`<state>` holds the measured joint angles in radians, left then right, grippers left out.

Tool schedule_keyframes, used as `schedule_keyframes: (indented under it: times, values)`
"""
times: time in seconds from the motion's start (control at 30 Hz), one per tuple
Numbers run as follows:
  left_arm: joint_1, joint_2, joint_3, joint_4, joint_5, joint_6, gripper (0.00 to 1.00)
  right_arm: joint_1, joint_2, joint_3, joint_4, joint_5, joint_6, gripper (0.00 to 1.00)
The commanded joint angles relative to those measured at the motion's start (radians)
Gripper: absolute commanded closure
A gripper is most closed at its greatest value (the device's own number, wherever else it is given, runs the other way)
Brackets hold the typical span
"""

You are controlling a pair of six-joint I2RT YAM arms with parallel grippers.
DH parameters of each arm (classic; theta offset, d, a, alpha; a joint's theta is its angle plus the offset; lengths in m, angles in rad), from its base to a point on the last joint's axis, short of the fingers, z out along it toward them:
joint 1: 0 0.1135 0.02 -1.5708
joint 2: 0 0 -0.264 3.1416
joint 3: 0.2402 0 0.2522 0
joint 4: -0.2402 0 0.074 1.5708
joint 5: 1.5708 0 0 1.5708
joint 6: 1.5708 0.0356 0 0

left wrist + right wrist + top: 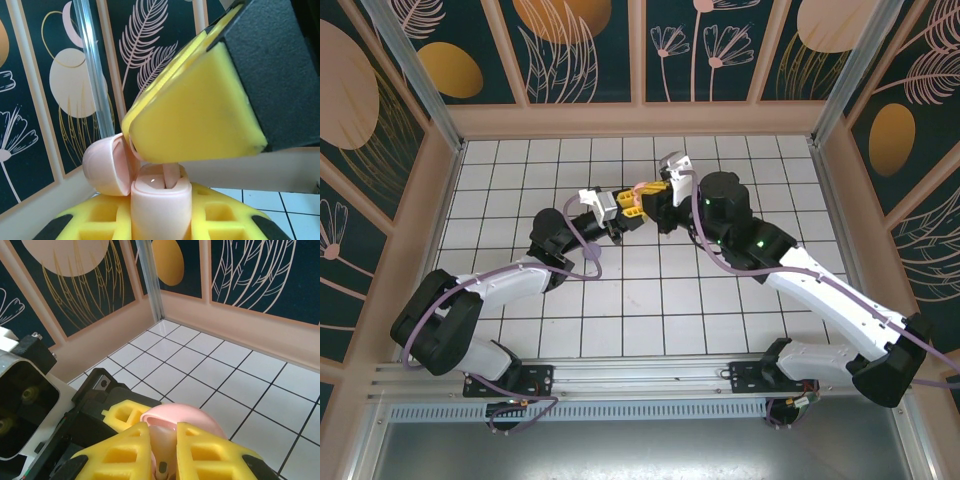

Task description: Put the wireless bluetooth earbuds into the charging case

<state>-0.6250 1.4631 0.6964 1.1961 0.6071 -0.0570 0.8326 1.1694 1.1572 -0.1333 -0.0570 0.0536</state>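
My left gripper (161,222) is shut on the body of a pale pink charging case (161,212), held upright between its yellow fingers. The case lid (104,166) is swung open to the left. My right gripper (164,452) is shut on a pale pink earbud (165,447). It holds the earbud directly over the case, and the earbud's stem (171,175) reaches down into one of the case's wells. In the top view the left gripper (615,212) and right gripper (646,200) meet tip to tip above the middle of the tiled floor.
The white tiled floor (650,290) is boxed in by peach walls with dark floral panels (580,50). An aluminium corner post (150,280) stands at the back. The right gripper's yellow finger (200,115) hangs close over the case.
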Motion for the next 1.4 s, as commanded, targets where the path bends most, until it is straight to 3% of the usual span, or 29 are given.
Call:
schedule_keyframes:
  times: [0.0,0.3,0.37,0.43,0.53,0.67,1.0,1.13,1.37]
  values:
    - [-0.011,-0.030,0.048,0.074,0.023,-0.017,1.00,0.006,-0.013,-0.031,-0.039,-0.015,-0.034,0.85]
    - [-0.012,-0.023,0.052,0.076,0.010,-0.028,1.00,0.015,0.007,0.000,-0.113,-0.027,-0.050,0.83]
    - [-0.013,-0.023,0.050,0.069,-0.001,-0.027,1.00,0.014,0.010,0.017,-0.116,-0.007,-0.033,0.74]
    - [-0.017,-0.022,0.042,0.067,-0.006,-0.024,1.00,0.014,0.010,0.051,-0.121,0.010,-0.007,0.57]
    - [-0.018,-0.016,0.024,0.080,-0.021,-0.024,1.00,0.011,0.011,0.125,-0.146,0.049,0.033,0.41]
    - [-0.018,-0.002,-0.015,0.143,-0.049,-0.047,1.00,-0.003,-0.004,0.219,-0.181,0.068,0.085,0.32]
    - [-0.018,-0.025,-0.114,0.228,-0.115,-0.064,1.00,-0.186,-0.046,0.248,-0.264,0.105,0.308,0.28]
    - [-0.018,-0.060,-0.158,0.235,-0.148,-0.058,1.00,-0.274,0.022,0.196,-0.341,0.110,0.391,0.29]
    - [-0.018,-0.152,-0.247,0.235,-0.217,-0.038,1.00,-0.314,0.219,0.061,-0.369,0.123,0.460,0.31]
